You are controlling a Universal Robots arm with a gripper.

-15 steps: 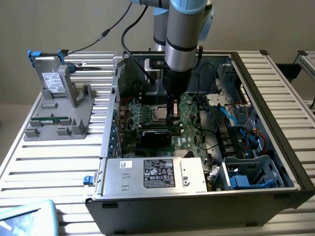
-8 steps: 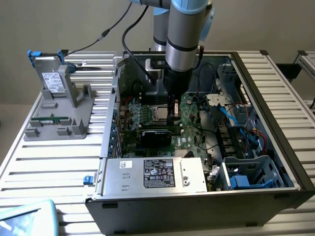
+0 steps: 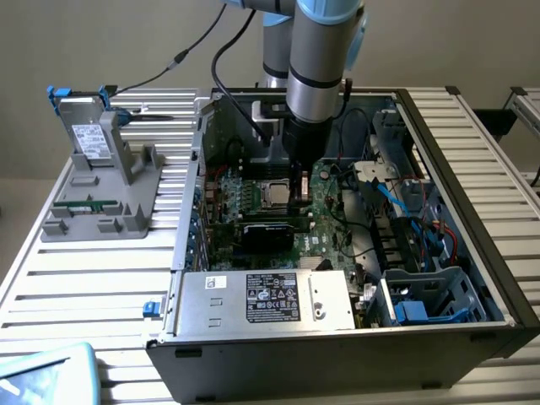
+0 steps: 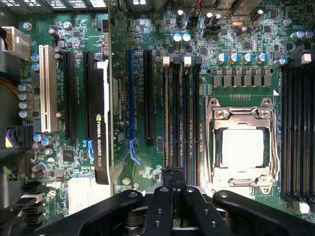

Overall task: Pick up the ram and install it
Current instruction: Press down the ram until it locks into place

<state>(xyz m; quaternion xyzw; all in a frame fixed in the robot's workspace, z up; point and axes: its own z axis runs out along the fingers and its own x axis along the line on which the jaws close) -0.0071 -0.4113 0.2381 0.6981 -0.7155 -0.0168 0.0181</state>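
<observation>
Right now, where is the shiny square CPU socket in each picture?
Exterior view: the CPU socket sits on the motherboard near the middle of the open computer case, beside the arm's black tip.
Wrist view: the CPU socket is the silver frame with a pale square inside, between two banks of black memory slots.
Shared landmark: the black NVIDIA graphics card, near the socket in both.

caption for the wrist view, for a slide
Shut gripper poised over the motherboard, fingertips at the memory slots beside the CPU socket.
</observation>
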